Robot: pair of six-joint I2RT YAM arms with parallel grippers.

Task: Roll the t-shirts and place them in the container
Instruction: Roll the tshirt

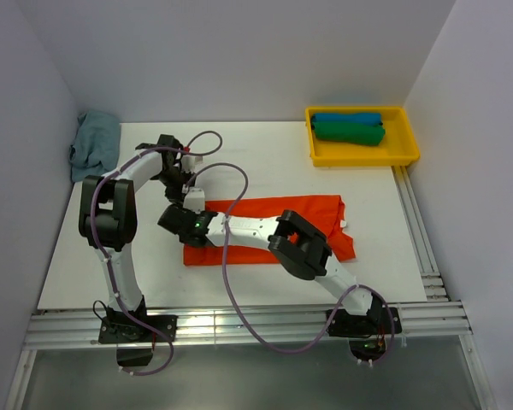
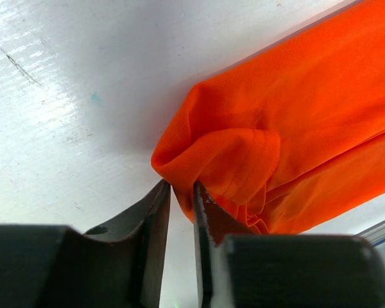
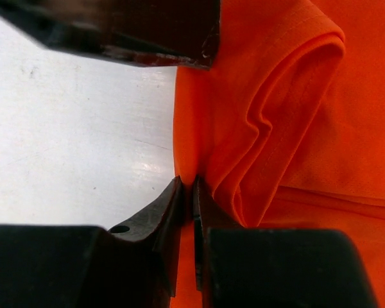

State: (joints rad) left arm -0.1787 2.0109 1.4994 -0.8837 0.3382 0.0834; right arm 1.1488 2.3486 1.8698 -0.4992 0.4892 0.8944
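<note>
The orange t-shirt [image 1: 265, 209] lies folded into a long band across the middle of the white table [image 1: 265, 162]. Its left end is turned over into the first curl of a roll, and both arms meet there. The left gripper [image 2: 181, 192] hangs at one corner of that curl, its jaws a narrow slit apart. Bare table shows between them and nothing is caught, though the puffed fold just touches their tips. The right gripper [image 3: 187, 186] straddles the shirt's edge with its jaws drawn almost together and a sliver of orange in the gap, by the look of it nipping the hem. Working side by side at one end probably lets the pair turn the band's full width evenly, so the roll does not run crooked. A blue roll [image 1: 346, 118] and a green roll [image 1: 349, 133] lie together in the yellow tray [image 1: 406, 128] at the far right, apparently finished work. A blue-grey cloth [image 1: 96, 141] sits bunched in the far left corner. On that showing, the orange shirt's roll is barely begun.
</note>
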